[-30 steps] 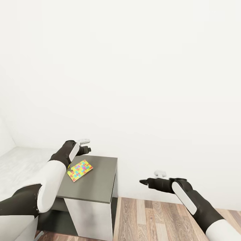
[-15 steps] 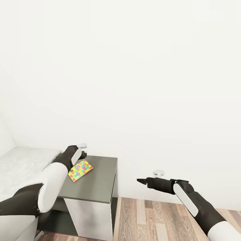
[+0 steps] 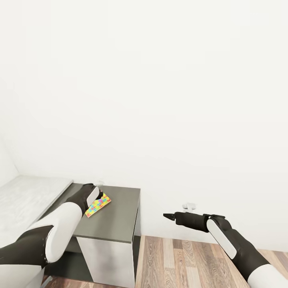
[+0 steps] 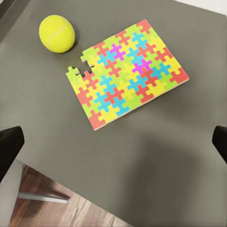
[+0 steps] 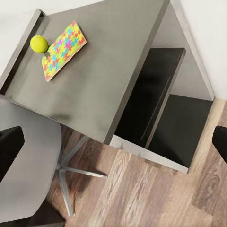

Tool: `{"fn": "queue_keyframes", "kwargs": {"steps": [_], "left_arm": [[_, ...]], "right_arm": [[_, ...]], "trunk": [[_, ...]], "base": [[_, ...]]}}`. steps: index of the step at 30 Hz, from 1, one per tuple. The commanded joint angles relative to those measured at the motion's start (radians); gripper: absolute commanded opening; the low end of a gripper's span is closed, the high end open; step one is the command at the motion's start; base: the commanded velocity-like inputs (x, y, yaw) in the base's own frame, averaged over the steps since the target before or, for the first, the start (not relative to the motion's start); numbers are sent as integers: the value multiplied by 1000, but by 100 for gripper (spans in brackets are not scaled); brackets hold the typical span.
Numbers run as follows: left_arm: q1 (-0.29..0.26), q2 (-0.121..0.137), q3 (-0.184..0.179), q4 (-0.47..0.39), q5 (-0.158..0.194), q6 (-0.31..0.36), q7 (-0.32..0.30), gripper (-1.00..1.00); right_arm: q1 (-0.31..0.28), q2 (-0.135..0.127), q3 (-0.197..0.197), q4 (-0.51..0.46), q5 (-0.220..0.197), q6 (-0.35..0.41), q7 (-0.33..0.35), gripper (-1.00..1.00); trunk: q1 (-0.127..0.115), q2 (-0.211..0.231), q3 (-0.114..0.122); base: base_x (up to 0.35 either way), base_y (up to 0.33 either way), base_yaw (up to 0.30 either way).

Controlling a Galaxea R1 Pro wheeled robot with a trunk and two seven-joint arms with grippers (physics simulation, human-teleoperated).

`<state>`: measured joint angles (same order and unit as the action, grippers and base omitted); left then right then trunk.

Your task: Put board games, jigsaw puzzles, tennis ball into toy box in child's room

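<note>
One jigsaw puzzle (image 4: 127, 71), a flat multicoloured square with a notched corner, lies on the dark grey lower wing of the table (image 3: 116, 218). The tennis ball (image 4: 56, 33) rests beside the notched corner. Both also show in the right wrist view, the puzzle (image 5: 64, 49) and the ball (image 5: 39, 43). My left gripper (image 4: 113, 142) hovers open just above the wing, near the puzzle's edge, and in the head view my left wrist (image 3: 89, 196) hides part of the puzzle (image 3: 98, 205). My right gripper (image 3: 170, 217) hangs open over the floor, right of the wing. The toy box, board games and bed are out of view.
A white wall rises close behind the wing. The table's pale grey top (image 3: 24, 196) runs off to the left. Under the wing are dark open shelves (image 5: 156, 104). A grey chair (image 5: 28, 137) with a metal star base stands beside it on the wood-plank floor (image 3: 192, 260).
My left arm has come down toward the wing, and its wrist now covers part of the puzzle. The right arm has barely shifted.
</note>
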<state>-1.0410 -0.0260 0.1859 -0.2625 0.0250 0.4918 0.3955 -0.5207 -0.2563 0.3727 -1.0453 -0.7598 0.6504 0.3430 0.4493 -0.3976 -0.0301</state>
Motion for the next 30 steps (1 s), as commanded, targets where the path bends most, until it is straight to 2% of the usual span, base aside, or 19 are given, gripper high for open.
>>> {"fn": "queue_keyframes", "kwargs": {"steps": [1,8,30], "left_arm": [[1,-1,3,-2,2,3,4,100],[4,-1,3,-4,1,2,3,100],[6,3,5,-3,8,-12,3,100]], "right_arm": [[-1,-1,2,-1,-2,3,0,100],[-1,-1,2,0,-1,2,-2,100],[-1,1,1,-1,-2,3,-2,100]], "trunk": [[1,-2,-2],[1,-2,-2],[1,-2,-2]], "base": [[0,0,0],[33,0,0],[168,15,0]]}}
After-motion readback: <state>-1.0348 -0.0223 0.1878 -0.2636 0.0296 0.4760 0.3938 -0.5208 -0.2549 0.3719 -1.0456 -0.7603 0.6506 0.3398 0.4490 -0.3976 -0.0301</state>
